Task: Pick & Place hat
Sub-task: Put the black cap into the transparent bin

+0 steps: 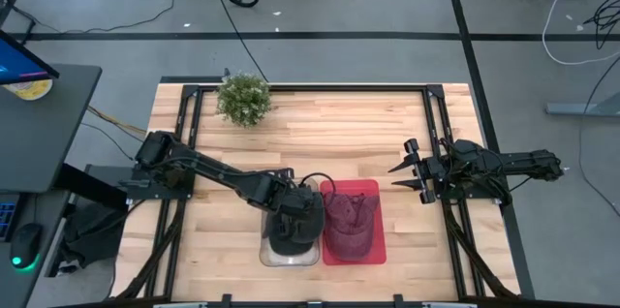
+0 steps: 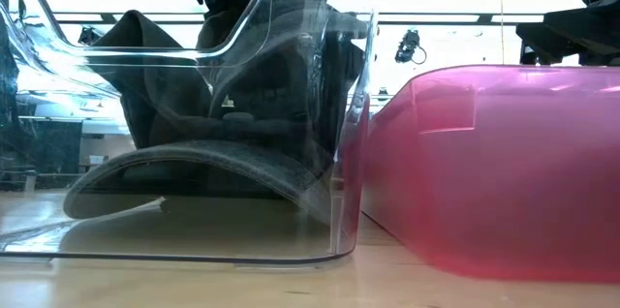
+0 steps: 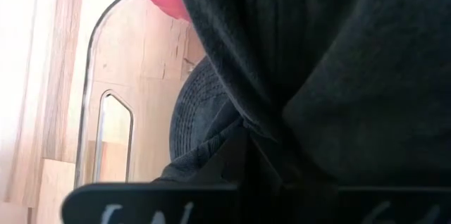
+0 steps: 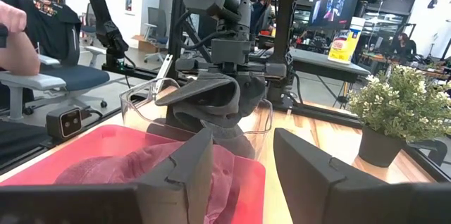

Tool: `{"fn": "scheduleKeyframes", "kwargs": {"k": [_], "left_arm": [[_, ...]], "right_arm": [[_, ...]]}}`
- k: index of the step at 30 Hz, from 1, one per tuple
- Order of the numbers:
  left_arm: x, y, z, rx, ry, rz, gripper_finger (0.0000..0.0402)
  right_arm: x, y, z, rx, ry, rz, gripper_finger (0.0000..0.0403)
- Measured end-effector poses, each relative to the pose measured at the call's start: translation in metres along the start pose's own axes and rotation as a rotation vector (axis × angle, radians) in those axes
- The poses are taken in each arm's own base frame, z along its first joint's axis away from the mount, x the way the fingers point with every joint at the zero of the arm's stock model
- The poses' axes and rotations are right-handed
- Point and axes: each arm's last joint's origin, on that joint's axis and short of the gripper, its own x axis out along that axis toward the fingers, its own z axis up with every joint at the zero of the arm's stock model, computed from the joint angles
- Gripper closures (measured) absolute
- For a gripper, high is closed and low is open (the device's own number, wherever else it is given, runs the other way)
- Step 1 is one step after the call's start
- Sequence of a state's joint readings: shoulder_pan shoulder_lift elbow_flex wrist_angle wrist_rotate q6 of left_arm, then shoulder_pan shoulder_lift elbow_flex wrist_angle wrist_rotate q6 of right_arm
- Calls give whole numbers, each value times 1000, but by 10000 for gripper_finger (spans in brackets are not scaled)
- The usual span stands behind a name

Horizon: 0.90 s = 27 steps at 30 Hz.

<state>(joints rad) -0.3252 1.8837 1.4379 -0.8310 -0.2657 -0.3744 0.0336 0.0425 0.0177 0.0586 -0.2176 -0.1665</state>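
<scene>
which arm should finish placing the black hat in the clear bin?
Left. Its gripper is over the clear bin, shut on the black hat. The right gripper waits open, off beyond the red bin.

High view looked straight down on the whole table (image 1: pixel 407 124). Low view sat at tabletop level, very near the clear bin (image 2: pixel 349 153) and red bin (image 2: pixel 504 172), facing the room. Left wrist view was pressed close against the dark hat (image 3: pixel 317 76), clear bin rim behind. Right wrist view faced across the table toward both bins and the plant (image 4: pixel 394 108).
</scene>
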Motion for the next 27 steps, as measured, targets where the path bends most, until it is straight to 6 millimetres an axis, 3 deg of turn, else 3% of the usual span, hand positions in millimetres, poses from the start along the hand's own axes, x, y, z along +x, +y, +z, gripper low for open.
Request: {"fn": "scheduleKeyframes", "kwargs": {"k": [6,14,27], "left_arm": [[1,0,0,3,3,1,390],[-15,-2,-5,22,-10,-9,384],[-27,-7,-8,37,-42,-13,282]], "right_arm": [[0,0,0,0,0,0,246],[0,0,0,0,0,0,246],[0,0,0,0,0,0,246]]}}
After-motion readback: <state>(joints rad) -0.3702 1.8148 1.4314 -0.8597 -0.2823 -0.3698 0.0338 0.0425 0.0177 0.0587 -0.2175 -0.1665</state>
